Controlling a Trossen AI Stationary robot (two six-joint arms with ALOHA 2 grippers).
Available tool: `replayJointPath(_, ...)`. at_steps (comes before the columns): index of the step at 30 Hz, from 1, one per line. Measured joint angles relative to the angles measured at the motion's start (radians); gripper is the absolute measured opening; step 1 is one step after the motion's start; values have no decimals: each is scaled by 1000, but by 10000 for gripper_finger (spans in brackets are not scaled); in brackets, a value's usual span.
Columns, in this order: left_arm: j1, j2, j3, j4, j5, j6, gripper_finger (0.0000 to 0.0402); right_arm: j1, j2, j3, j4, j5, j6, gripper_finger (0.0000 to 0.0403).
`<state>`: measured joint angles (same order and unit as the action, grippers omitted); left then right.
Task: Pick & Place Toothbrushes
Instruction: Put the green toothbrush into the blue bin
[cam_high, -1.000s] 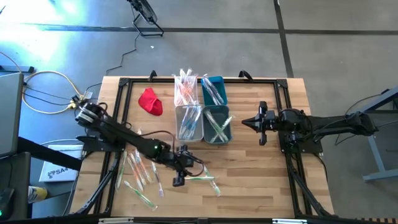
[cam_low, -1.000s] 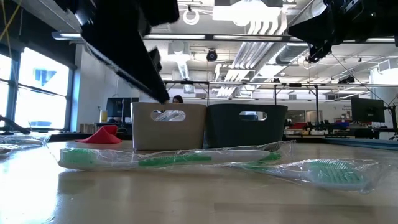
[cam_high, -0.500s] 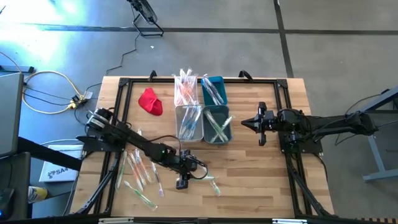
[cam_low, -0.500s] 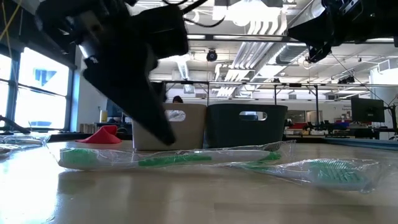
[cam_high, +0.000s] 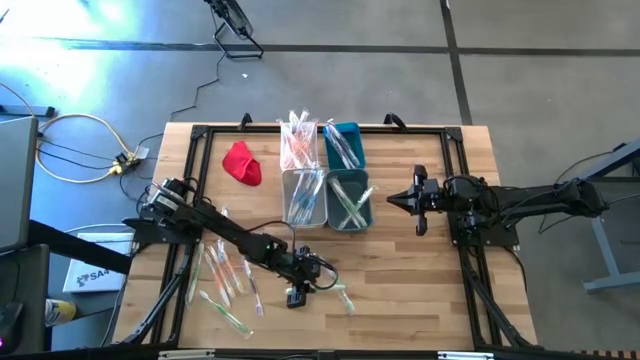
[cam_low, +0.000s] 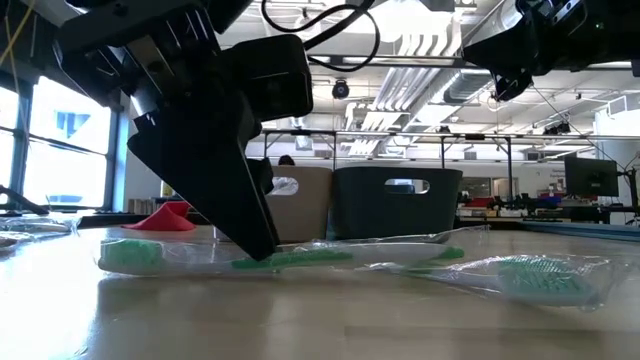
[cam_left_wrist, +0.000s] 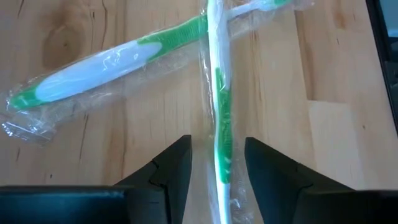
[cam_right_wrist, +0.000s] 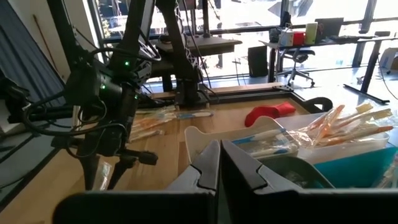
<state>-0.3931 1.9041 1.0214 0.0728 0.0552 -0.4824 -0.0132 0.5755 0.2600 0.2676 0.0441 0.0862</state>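
Two green-and-white toothbrushes in clear wrappers lie crossed on the wood near the table's front; one runs between my left fingers, the other lies beside it. My left gripper is open and low over the table, slanting down, one finger on each side of the first toothbrush's handle. In the low view its fingertip reaches down to that wrapper. More wrapped toothbrushes lie at the front left. My right gripper is shut and hangs in the air, right of the bins.
Four small bins stand at the table's middle back, holding wrapped toothbrushes: grey, teal, white and teal. A red cloth lies at the back left. Bare wood stretches across the front right.
My left gripper has come down toward the table, tipping steeper, until its fingertips stand at the green toothbrush's wrapper. The gap between its fingers is the same as before.
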Motion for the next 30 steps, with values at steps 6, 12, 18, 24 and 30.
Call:
replayJointPath(6,0,1,0,-3,5,3,146,0,0,0,-1,-2,0,7)
replayJointPath(12,1,2,-1,-7,2,6,106,0,0,0,-1,-2,0,7)
replayJointPath(18,1,2,-2,-7,5,3,60,0,0,0,-1,-2,0,7)
replayJointPath(24,-1,-23,-5,-24,60,29,21,0,0,0,-2,-2,0,7)
replayJointPath(30,0,-51,-5,-30,96,53,3,0,0,0,-2,-2,0,7)
